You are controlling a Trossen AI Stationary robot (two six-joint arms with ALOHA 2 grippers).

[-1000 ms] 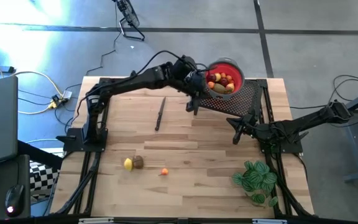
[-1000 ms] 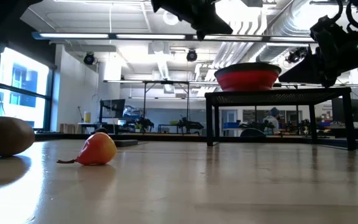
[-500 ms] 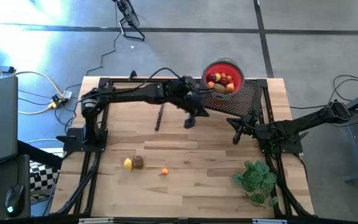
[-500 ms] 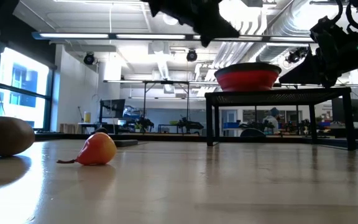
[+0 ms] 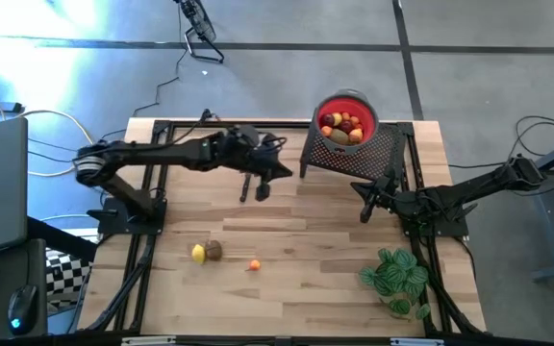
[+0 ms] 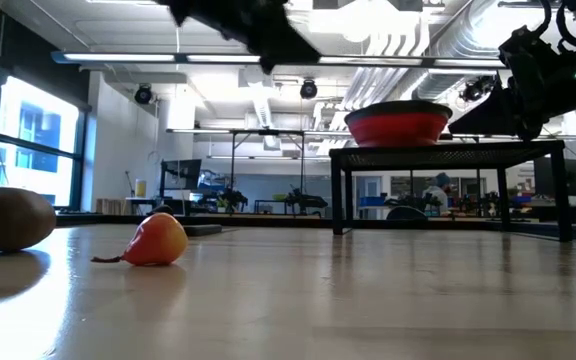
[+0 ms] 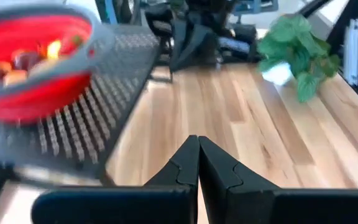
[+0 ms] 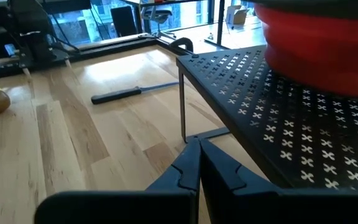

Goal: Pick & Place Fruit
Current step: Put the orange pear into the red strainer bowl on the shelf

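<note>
Fruit (image 5: 342, 128) mostly piled in red bowl (image 5: 364, 108) on black mesh stand (image 5: 378, 154), back of desk (image 5: 335, 259). Three pieces loose near front: yellow (image 5: 198, 254), brown (image 5: 214, 250), orange (image 5: 254, 264). Left tool (image 5: 262, 191) fingers together, empty, above knife (image 5: 247, 177). Right tool (image 5: 364, 213) fingers together, empty, beside stand. Plant (image 5: 394, 277) front right.

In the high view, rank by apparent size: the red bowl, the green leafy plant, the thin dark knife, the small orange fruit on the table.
1. Green leafy plant, widest spread.
2. Red bowl of fruit; raised on the black perforated stand, nearer the camera, so close to the plant.
3. Thin dark knife, partly hidden by the left arm.
4. Small orange fruit, clearly smallest.
</note>
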